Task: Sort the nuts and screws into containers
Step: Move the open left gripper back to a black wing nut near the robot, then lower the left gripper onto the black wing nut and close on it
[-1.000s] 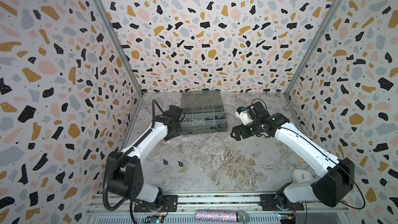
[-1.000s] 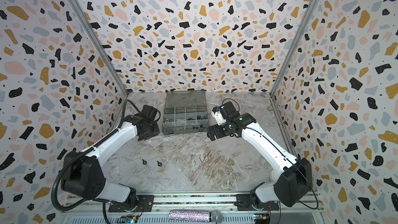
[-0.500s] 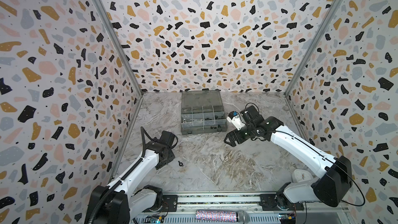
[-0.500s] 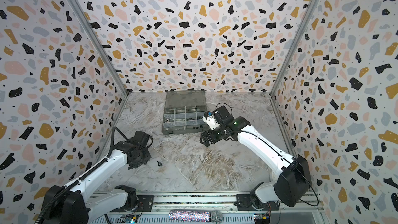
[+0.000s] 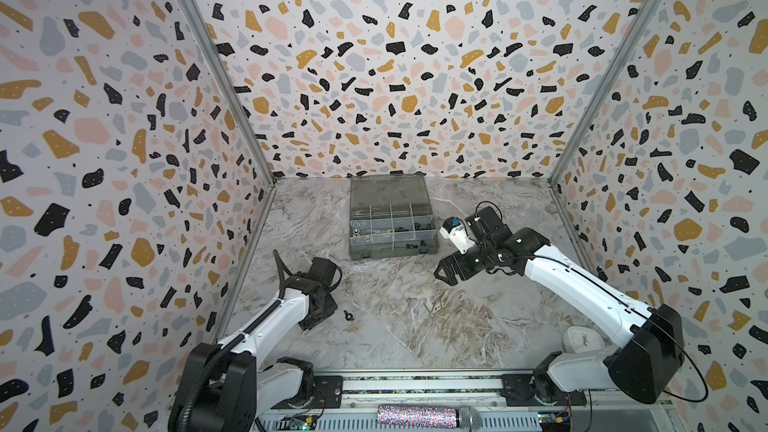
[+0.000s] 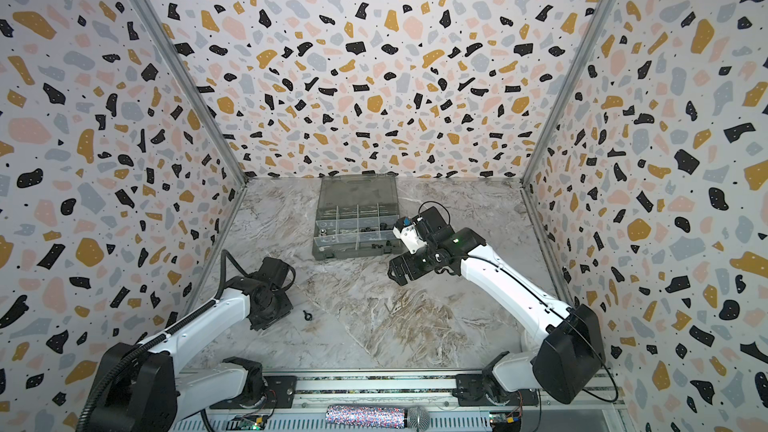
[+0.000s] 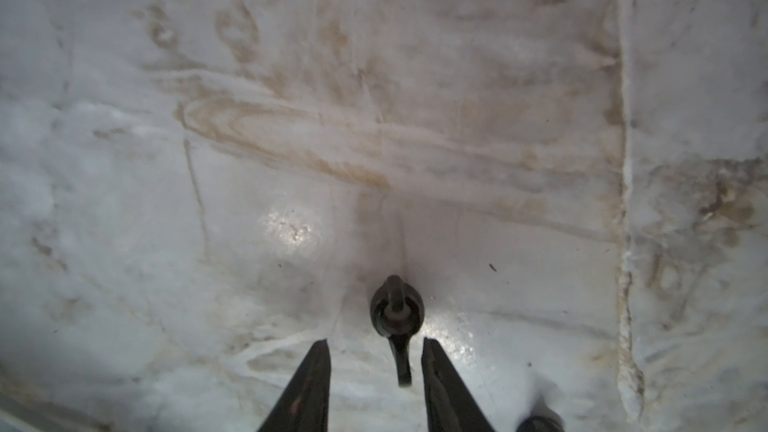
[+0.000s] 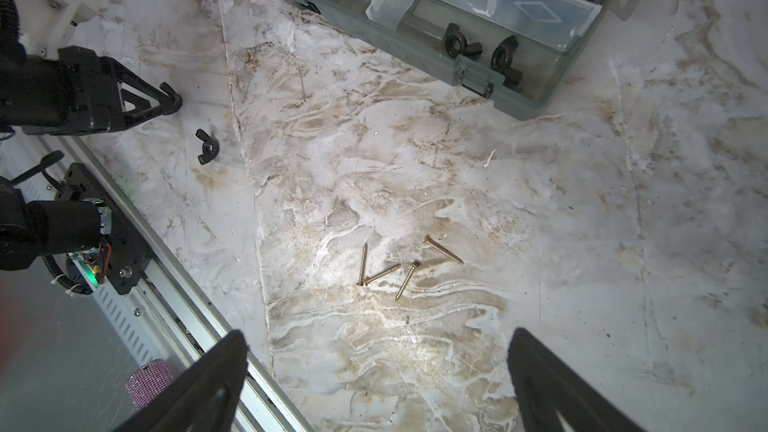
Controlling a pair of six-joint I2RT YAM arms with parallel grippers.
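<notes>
Three walls (image 5: 374, 56) close in, all speckled terrazzo print: black, ochre, pink and grey chips. Metal posts (image 5: 220, 72) run up the back corners. Below, a marbled white-and-tan floor (image 5: 415, 326), bright glare (image 7: 291, 230) catching it.

Bright, even light; glare on tabletop (image 7: 291, 228); possibly motion-softened left wrist view.

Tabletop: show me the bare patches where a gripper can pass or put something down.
Free: marble between organizer box and left wall; far-right corner behind right gripper; front-centre strip by the rail. Crowded: wing nuts at left gripper, brass screws mid-table.
</notes>
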